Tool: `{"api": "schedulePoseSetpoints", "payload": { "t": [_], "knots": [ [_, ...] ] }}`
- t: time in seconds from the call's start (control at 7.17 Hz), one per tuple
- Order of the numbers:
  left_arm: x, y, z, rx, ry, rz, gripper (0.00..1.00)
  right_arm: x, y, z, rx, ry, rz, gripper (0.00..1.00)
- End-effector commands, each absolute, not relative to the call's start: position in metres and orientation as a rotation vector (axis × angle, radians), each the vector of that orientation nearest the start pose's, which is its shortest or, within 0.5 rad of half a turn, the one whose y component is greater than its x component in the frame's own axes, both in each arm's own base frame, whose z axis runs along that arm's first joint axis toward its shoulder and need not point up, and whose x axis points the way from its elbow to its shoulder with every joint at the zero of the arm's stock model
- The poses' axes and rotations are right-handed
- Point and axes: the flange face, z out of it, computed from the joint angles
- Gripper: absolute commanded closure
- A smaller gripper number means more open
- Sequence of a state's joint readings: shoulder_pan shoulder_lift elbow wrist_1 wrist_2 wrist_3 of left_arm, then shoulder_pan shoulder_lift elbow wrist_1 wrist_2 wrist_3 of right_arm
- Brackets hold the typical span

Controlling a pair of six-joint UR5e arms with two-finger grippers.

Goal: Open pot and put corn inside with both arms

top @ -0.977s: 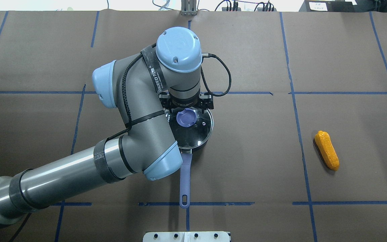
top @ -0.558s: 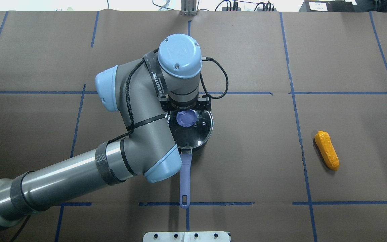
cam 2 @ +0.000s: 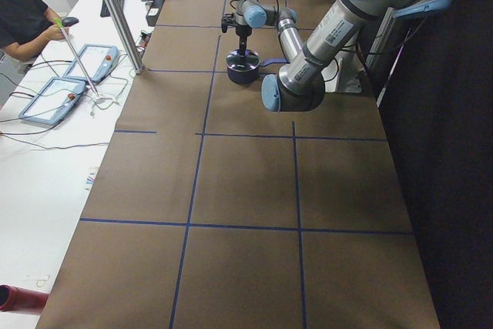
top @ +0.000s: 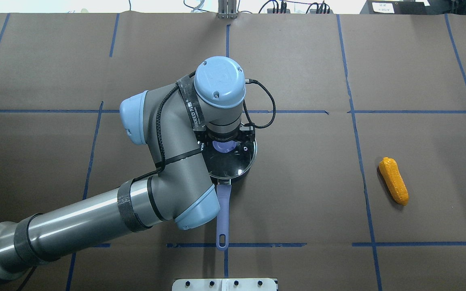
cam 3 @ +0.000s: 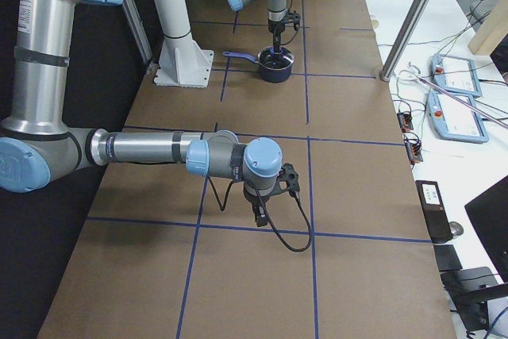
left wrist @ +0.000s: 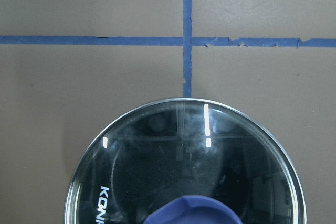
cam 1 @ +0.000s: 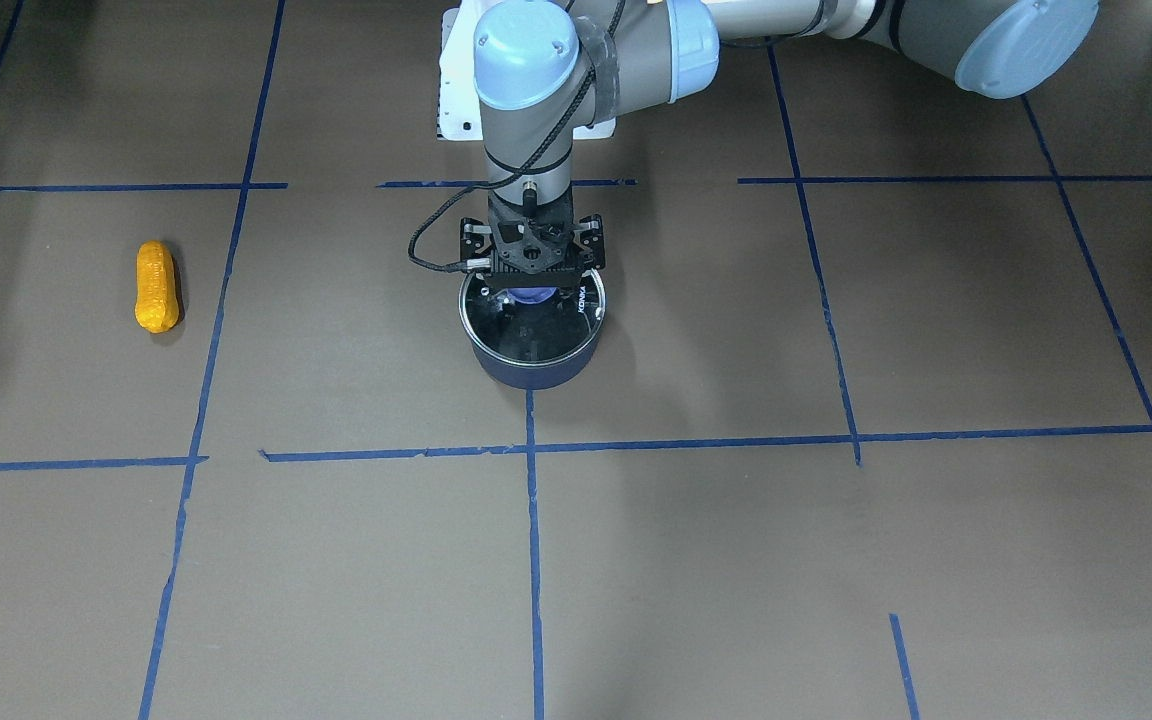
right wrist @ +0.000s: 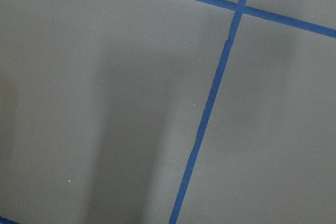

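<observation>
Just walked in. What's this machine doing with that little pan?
The left arm's gripper hangs right over the blue knob of the glass lid, jaws apparently open, so the pot is still covered. The corn lies untouched on the table, well off to the robot's right. The right gripper hovers over bare table, far from the pot; whether it's open I can't tell.
</observation>
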State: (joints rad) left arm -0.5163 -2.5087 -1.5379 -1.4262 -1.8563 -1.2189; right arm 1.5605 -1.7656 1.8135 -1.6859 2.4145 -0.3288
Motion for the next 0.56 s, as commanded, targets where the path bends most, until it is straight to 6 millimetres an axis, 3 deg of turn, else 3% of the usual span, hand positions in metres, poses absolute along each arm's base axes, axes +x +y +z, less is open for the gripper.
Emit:
{"api": "schedulePoseSetpoints", "payload": {
  "t": [0.0,0.14,0.28,0.42],
  "knots": [
    [0.575,-0.447,0.102,0.072,0.808,-0.048,0.72,0.054,-0.405,0.634,0.07,-0.845,-0.292,0.0],
    [0.573,-0.446,0.1,0.075,0.812,-0.045,0.93,0.054,-0.405,0.634,0.07,-0.846,-0.291,0.0],
    [0.565,-0.447,0.094,0.087,0.825,-0.051,1.0,0.054,-0.405,0.634,0.07,-0.845,-0.292,0.0],
    [0.533,-0.456,0.076,0.119,0.862,-0.074,1.0,0.054,-0.406,0.633,0.071,-0.844,-0.292,0.0]
  ]
}}
